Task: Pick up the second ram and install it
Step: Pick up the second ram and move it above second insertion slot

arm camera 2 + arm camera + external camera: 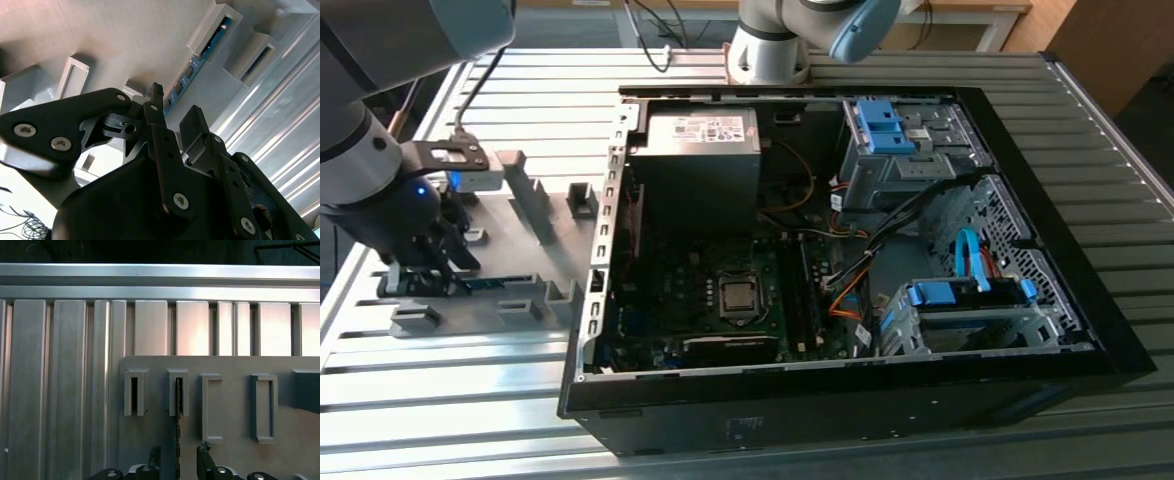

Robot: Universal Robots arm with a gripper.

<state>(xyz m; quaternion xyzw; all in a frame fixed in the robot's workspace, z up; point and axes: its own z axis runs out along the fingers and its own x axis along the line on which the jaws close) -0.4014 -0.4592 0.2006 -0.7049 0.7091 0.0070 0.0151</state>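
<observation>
The second ram (496, 283) is a thin blue-green stick standing on edge in the slots of the grey fixture plate (540, 215), at the exterior view's left. My gripper (424, 268) is low over one end of it. In the second wrist view the ram (202, 52) runs from a slot block down between my black fingers (156, 107). In the first wrist view I see the ram (178, 405) edge-on, and the gripper (178, 456) straddles it with a gap on each side. The gripper is open.
An open computer case (1067, 330) lies at the exterior view's right, with its motherboard (720, 300), power-supply box (698, 135), blue drive-bay clips (881, 125) and loose cables (854, 270). The arm's base (771, 50) stands behind it on the ribbed aluminium table (440, 400).
</observation>
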